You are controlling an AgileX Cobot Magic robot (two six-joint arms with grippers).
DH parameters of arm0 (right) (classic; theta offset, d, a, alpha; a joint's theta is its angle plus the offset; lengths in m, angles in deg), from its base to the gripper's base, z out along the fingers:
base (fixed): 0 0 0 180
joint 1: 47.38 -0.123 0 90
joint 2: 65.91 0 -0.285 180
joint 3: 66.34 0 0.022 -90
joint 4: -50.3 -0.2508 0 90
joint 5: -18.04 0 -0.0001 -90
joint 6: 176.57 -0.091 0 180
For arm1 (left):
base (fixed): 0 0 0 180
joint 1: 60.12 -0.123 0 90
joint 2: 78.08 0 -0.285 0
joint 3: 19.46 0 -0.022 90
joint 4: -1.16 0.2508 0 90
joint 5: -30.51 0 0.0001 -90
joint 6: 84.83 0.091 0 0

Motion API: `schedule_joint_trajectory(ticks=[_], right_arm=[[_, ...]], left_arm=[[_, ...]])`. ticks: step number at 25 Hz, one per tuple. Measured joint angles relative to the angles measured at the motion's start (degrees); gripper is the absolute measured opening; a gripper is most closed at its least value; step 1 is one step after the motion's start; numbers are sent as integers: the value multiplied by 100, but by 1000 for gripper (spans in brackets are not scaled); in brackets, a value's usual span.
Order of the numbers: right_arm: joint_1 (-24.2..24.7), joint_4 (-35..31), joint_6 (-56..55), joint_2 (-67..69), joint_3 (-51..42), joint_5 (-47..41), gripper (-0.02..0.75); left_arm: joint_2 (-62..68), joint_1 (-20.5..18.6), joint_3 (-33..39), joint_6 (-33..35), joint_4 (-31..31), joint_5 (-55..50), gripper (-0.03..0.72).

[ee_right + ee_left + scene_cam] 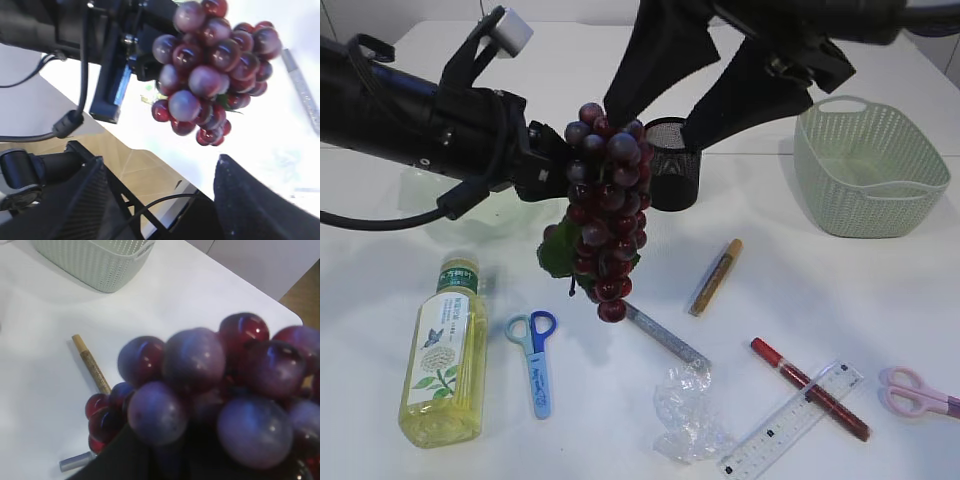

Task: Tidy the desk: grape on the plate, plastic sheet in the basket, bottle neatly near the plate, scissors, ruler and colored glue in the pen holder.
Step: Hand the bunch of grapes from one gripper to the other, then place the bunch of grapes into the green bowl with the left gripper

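Left hand [548,165] clamped narrow on grape bunch [605,210], hanging clear above the bench [800,270]. Right hand [160,200] wide, empty. Step: grape to plate [470,212]. Next: swing left over plate, lower, release.

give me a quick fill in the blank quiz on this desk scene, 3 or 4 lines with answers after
1. The left gripper holds the ____ bunch in the air.
2. The bottle lies next to scissors with ____ handles.
3. The crumpled plastic sheet lies on the table, not in the green ____.
4. The ruler crosses under a ____ glue pen.

Missing words: grape; blue; basket; red
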Motion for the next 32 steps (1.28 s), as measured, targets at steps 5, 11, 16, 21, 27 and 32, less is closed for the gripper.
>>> schedule_joint_trajectory(ticks=[5,11,16,21,27,32], right_arm=[[0,448,0,0,0,0,522],[0,1579,-164,0,0,0,522],[0,2554,-479,0,0,0,522],[0,3177,-810,0,0,0,522],[0,3302,-878,0,0,0,522],[0,3401,-886,0,0,0,522]], left_arm=[[0,-245,0,-48,-174,-10,67],[0,-547,0,-278,-246,215,66],[0,-609,-14,-398,-198,322,67],[0,-609,-583,-1338,723,422,67],[0,-609,-1342,-3178,2261,454,67],[0,-609,-1748,-4795,3688,464,67]])
